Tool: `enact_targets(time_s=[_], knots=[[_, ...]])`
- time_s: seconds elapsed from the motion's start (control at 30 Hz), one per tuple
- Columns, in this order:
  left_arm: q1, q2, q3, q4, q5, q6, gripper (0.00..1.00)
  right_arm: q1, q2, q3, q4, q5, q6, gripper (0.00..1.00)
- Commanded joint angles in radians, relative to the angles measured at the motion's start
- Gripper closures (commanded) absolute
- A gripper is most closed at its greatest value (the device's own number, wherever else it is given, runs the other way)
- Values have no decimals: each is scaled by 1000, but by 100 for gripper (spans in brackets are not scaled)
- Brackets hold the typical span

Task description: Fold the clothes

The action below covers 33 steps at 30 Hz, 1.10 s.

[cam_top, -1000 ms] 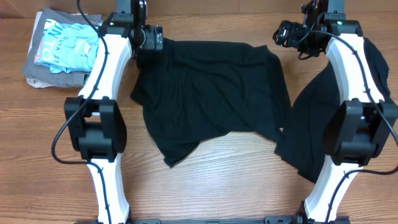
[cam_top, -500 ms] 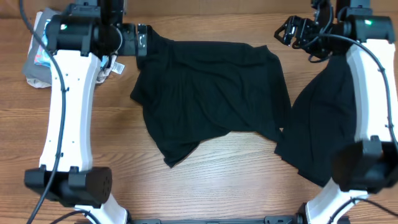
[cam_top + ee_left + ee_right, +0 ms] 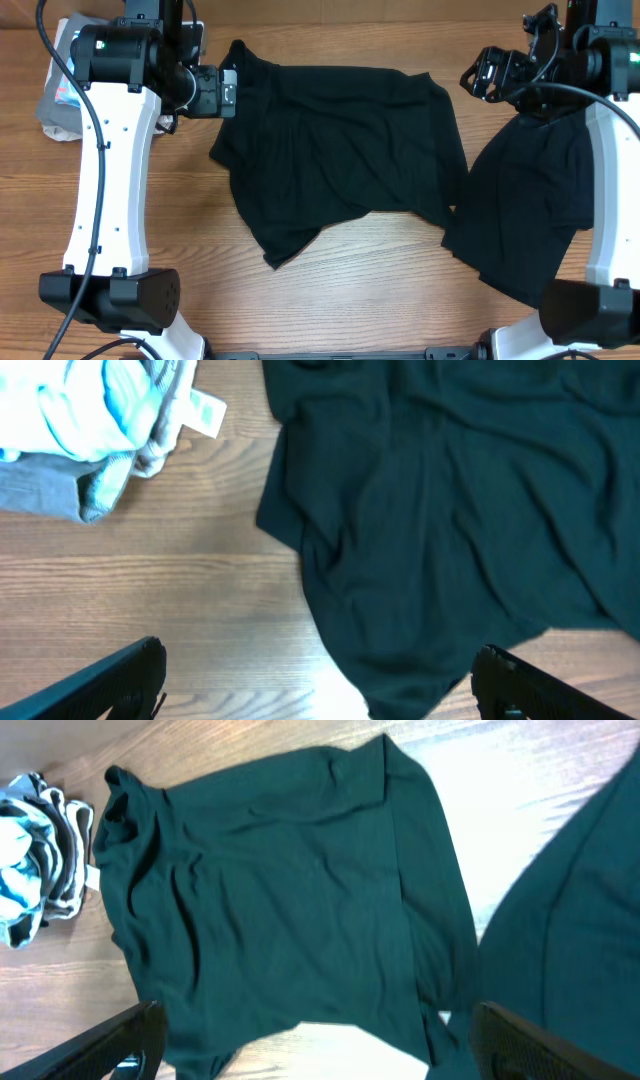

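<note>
A black garment (image 3: 340, 150) lies spread and wrinkled on the wooden table's middle; it also shows in the left wrist view (image 3: 450, 510) and the right wrist view (image 3: 280, 910). A second black garment (image 3: 530, 210) lies at the right, partly under my right arm, and shows at the right edge of the right wrist view (image 3: 580, 940). My left gripper (image 3: 228, 88) is open and empty, held above the first garment's top left corner. My right gripper (image 3: 480, 75) is open and empty, held above the table right of that garment's top right corner.
A folded pile of grey and light blue clothes (image 3: 65, 95) sits at the back left, also in the left wrist view (image 3: 90, 430). Bare wooden table (image 3: 370, 290) lies in front of the garments.
Both arms have lifted and drawn back from the garment's top corners. The left gripper has moved up and toward the front and the right gripper has moved right. The garments have not moved.
</note>
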Motion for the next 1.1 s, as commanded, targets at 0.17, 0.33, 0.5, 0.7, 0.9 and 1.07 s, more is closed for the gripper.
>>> enact_targets(time_s=[0.17, 0.33, 0.5, 0.7, 0.9, 1.07], knots=[[0, -49, 5, -52, 24, -15, 0, -4, -102, 26, -74, 15, 2, 0], [0, -115, 5, -72, 24, -16, 0, -4, -144, 26, -131, 32, 3, 0], [0, -171, 5, -134, 23, -31, 0, -4, -198, 26, -193, 33, 3, 0], [0, -248, 5, -177, 21, -55, 0, -4, -290, 26, -249, 93, 39, 0], [0, -307, 5, -188, 21, -72, 0, -4, -349, 25, -268, 127, 48, 0], [0, -312, -2, -195, 11, -100, 0, -4, -356, 24, -268, 126, 48, 0]])
